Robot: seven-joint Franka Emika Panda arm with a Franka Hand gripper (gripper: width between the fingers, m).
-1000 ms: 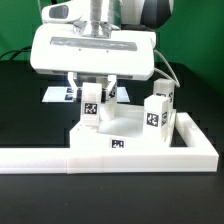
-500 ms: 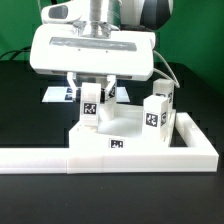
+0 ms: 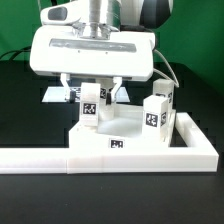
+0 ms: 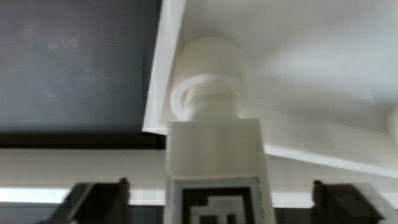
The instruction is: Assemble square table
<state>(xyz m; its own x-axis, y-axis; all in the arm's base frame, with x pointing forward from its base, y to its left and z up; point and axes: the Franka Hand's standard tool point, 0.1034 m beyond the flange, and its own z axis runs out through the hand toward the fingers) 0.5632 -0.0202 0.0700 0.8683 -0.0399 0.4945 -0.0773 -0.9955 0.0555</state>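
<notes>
The square white tabletop (image 3: 125,138) lies flat against the L-shaped wall. A white leg (image 3: 90,106) with a black-and-white tag stands upright on the tabletop's corner at the exterior view's left. My gripper (image 3: 93,94) is straight above it. It is open, with a finger on each side of the leg and a gap on both sides. In the wrist view the leg (image 4: 214,165) runs down to the tabletop (image 4: 302,60), between my dark fingertips (image 4: 98,202), and the gripper (image 4: 214,208) does not touch it. A second tagged leg (image 3: 157,108) stands on the corner at the right.
The long low white L-shaped wall (image 3: 40,158) runs along the front and up the exterior view's right side (image 3: 195,135). The marker board (image 3: 55,93) lies behind the gripper on the black table. Cables hang behind the arm.
The fingers have spread apart and let go of the left leg, which stays upright on the tabletop. The arm itself has hardly moved.
</notes>
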